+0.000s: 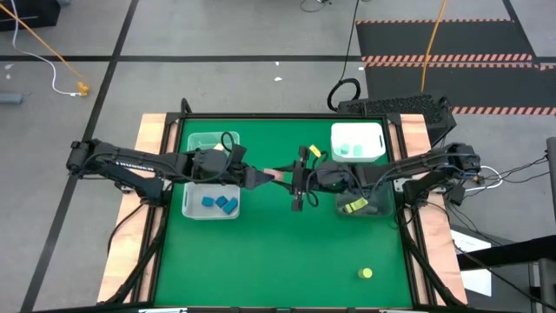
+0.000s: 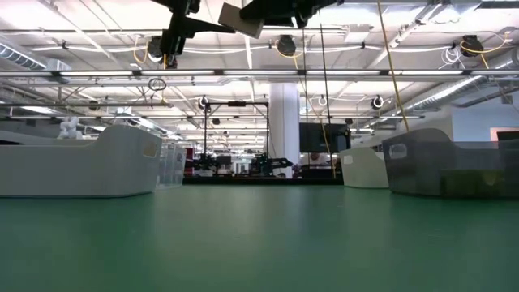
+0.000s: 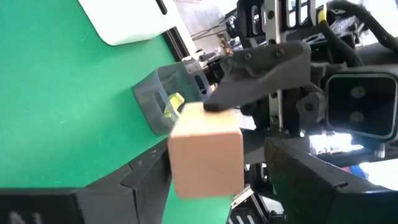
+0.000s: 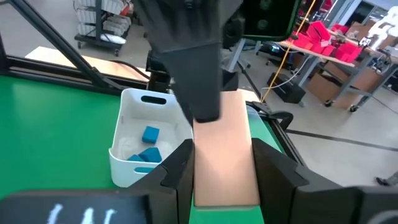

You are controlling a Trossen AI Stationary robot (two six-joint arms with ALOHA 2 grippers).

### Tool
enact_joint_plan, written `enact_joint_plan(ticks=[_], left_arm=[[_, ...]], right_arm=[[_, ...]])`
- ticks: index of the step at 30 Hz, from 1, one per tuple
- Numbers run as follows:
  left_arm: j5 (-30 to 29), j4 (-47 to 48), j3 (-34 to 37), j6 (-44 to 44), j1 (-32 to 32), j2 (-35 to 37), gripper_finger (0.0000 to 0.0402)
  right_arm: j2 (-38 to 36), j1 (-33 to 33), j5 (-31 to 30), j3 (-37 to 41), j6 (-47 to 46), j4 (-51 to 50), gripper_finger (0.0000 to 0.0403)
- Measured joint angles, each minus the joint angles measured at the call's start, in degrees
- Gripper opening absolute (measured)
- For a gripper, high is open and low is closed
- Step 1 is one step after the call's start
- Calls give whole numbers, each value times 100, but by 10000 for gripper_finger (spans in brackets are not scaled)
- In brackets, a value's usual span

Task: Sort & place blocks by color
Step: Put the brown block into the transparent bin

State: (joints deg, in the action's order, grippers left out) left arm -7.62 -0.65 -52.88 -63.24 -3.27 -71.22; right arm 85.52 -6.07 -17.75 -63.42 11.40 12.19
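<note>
High view: both arms meet above the middle of the green surface point(image 1: 278, 252), where a tan block point(image 1: 274, 176) is between the left hand point(image 1: 263, 176) and the right hand point(image 1: 295, 178). In both wrist views the right hand's fingers are clamped on this block and the left hand's are closing around it, clear of the surface. Three blue blocks point(image 1: 220, 203) lie in the white bin point(image 1: 193, 211) beneath the left arm. A yellow cylinder point(image 1: 367, 274) stands well apart, near the front right corner.
</note>
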Motion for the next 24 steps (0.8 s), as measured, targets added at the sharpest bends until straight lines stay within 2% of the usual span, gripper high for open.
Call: enact_joint_plan(ticks=[4,9,13,17,24], left_arm=[[-134,15,0,113,0,0,212],[-200,42,2,203,66,0,134],[-195,32,2,292,73,0,132],[-186,57,2,363,72,0,132],[-200,243,0,446,110,2,132]], right_arm=[[-3,7,4,0,-1,4,113],[-9,5,-29,-2,9,7,114],[-9,3,-37,-2,-45,-10,131],[-15,1,7,-7,-636,-74,157],[-341,-3,33,-4,-1072,-645,208]])
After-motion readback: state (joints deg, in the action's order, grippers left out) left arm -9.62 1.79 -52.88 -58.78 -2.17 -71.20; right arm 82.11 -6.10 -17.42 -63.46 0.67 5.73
